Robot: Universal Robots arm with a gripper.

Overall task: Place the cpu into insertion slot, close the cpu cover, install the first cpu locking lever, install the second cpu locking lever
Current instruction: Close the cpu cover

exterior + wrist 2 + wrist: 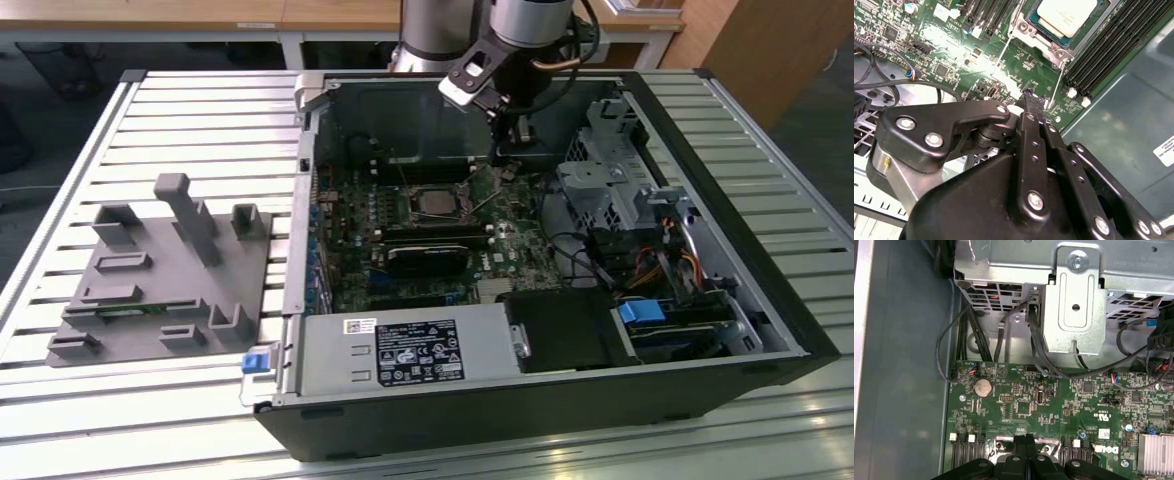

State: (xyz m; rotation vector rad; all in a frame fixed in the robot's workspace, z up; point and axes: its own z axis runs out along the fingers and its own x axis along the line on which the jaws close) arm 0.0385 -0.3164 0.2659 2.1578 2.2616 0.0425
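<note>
We see the gripper [1033, 101] pressed together, nothing visibly pinched, just beyond the cpu [1066, 15], toward the exterior view's right. The cpu sits in the insertion slot [1037, 28], cpu cover [1050, 46] open.

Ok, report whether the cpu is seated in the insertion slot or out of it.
In. In the second wrist view the cpu lies flat inside the insertion slot, silvery top facing up.

cpu [1066, 15] cut off at second wrist view's edge; insertion slot [437, 203] in exterior view too small for detail.
</note>
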